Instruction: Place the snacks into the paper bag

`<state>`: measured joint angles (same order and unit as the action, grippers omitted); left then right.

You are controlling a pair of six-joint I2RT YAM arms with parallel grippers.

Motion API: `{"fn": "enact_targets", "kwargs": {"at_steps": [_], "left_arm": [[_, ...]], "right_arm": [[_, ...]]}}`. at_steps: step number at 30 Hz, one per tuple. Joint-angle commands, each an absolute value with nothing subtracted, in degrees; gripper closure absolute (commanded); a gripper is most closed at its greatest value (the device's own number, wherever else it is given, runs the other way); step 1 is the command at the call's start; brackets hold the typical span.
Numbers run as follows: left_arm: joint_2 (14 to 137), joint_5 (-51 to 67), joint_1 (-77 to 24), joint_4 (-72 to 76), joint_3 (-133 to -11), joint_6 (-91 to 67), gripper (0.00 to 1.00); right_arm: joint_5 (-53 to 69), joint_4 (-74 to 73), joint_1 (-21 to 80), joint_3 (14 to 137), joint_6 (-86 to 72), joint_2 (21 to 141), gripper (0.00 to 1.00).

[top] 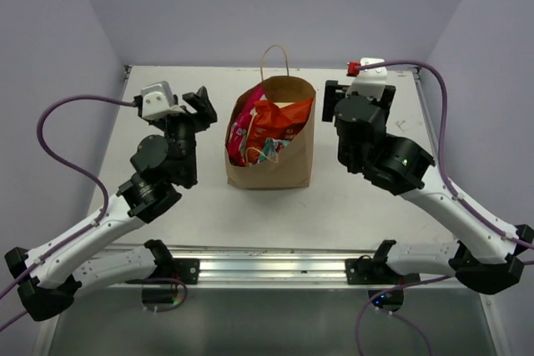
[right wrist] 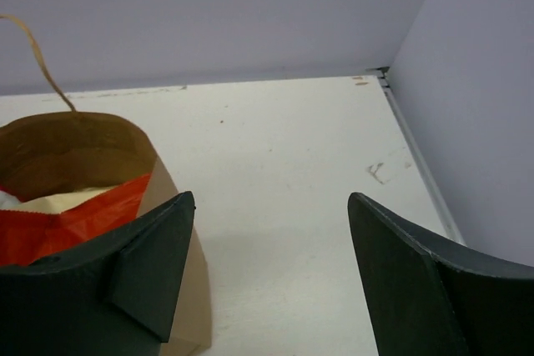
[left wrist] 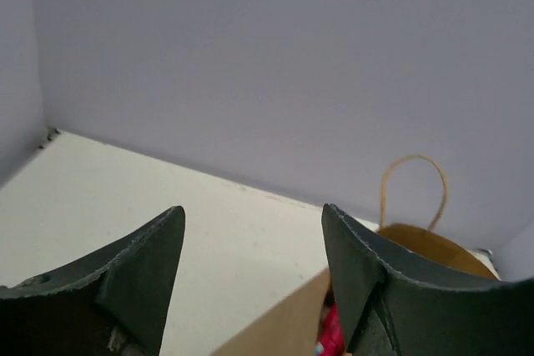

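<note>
Bag [top: 271, 164] stands upright on table [top: 375, 206] w/ snacks [top: 271, 127] packed inside, tops showing at its mouth; L gripper [left wrist: 250, 214] & R gripper [right wrist: 271, 198] flank it, jaws spread, holding nothing, prob. backed off so it won't tip, task apparently complete.

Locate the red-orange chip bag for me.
In the top view, the red-orange chip bag sits inside the upright brown kraft paper bag at mid-table, beside the magenta packet.
</note>
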<state>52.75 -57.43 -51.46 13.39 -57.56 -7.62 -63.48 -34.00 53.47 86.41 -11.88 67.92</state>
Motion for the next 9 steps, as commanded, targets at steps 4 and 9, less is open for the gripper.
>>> {"fn": "enact_targets", "kwargs": {"at_steps": [4,9], "left_arm": [[57.6,-44.5,-33.7,3.0,-65.4,-13.4,0.29],[59.8,-38.5,-29.3,3.2,-65.7,-12.1,0.28]], "right_arm": [[-73.4,-19.2,53.0,80.4,6.1,65.3,0.18],[-75.1,-13.5,53.0,78.0,11.7,63.5,0.17]]}}
